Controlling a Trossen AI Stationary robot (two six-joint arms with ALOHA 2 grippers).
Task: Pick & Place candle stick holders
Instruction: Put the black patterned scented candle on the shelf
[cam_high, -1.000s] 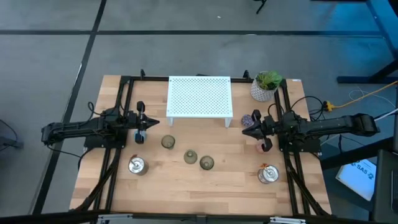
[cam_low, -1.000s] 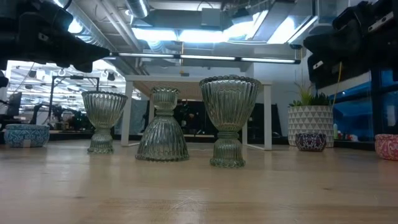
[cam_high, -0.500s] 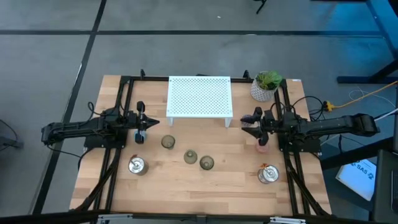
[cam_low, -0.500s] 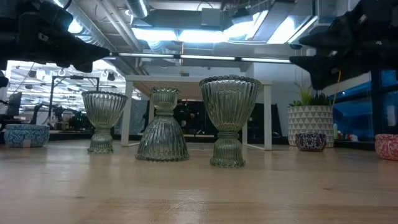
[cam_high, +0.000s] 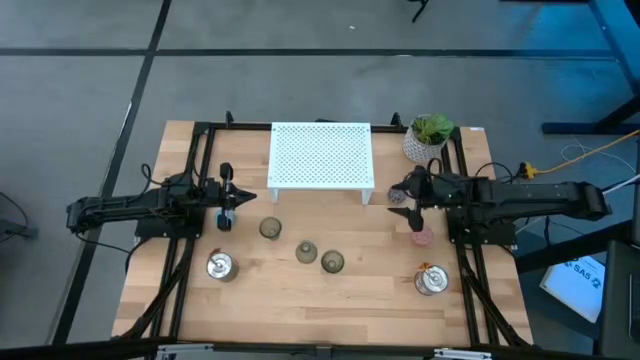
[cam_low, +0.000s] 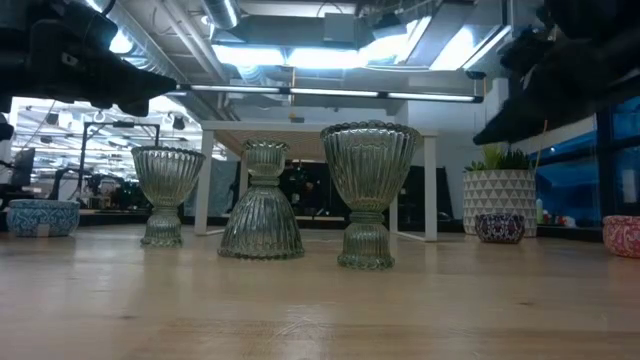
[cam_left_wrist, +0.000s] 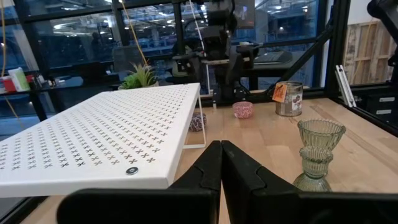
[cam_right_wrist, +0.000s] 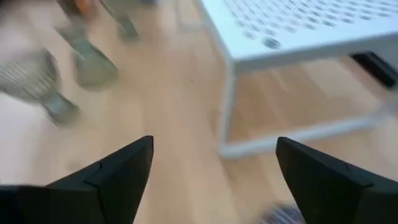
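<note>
Waiting at the bench's (cam_high: 300, 300) left side, the left end effector (cam_high: 236, 197) has its fingers pressed together, empty. Three olive glass holders (cam_high: 306, 252) stand mid-bench. At right, the right end effector (cam_high: 404, 192) hangs spread wide over the purple holder (cam_high: 399, 196), pink holder (cam_high: 422, 236) nearby.

You can read only a few white characters, apparently "SAS" with a further mark you cannot make out, on the blue sheet (cam_high: 578, 275) lying on the floor beside the bench (cam_high: 300, 300); nothing else carries legible text.
</note>
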